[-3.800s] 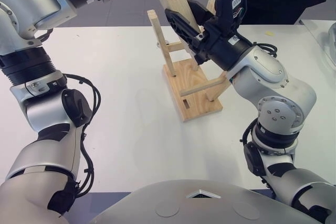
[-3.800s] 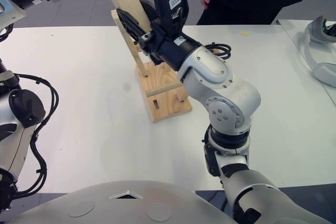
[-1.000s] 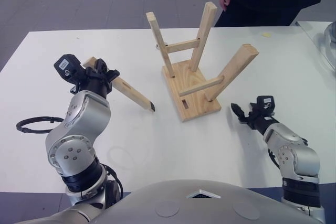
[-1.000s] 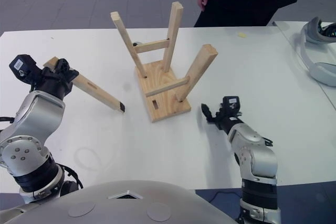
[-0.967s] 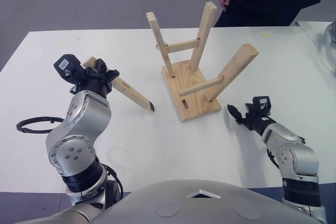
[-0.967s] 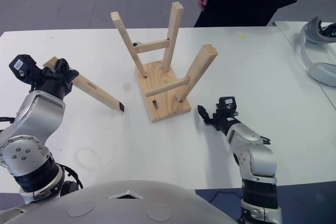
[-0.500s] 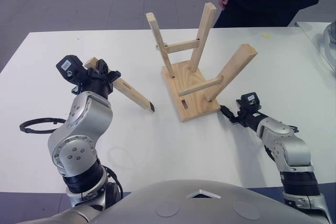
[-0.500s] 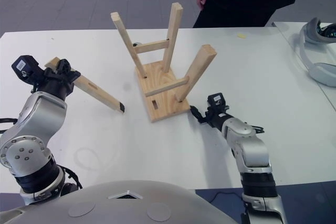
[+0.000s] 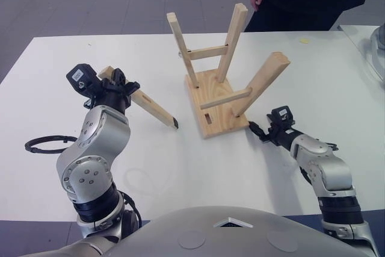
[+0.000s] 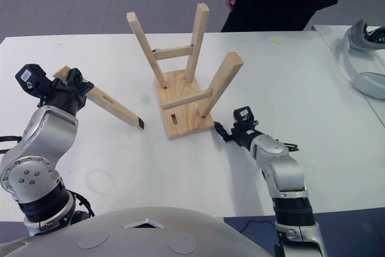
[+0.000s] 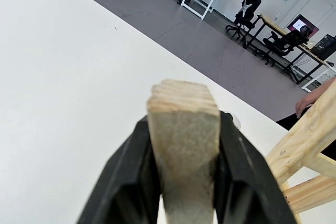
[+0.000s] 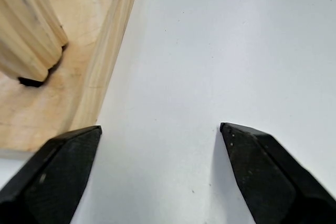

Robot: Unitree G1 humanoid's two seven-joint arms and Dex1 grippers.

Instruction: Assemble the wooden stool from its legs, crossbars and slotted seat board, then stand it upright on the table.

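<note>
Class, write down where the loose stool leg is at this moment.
In the left eye view, the loose leg is on the robot's left, clamped in the left gripper, its dark-tipped end slanting down toward the upturned seat board.

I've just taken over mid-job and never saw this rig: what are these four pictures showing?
It is a humanoid robot with two arms, each ending in two-fingered jaws. The two wide pictures come from cameras in its head, looking down over the white table; the other two come from a camera on each wrist. On the table the stool sits upside down: its seat board lies flat with three legs and crossbars sticking up. The left jaws are shut on a fourth, loose leg, slanting down toward the table; the left wrist picture shows that leg clamped. The right jaws stand open, low beside the seat board's near corner; the right wrist picture shows both black fingertips apart.
</note>
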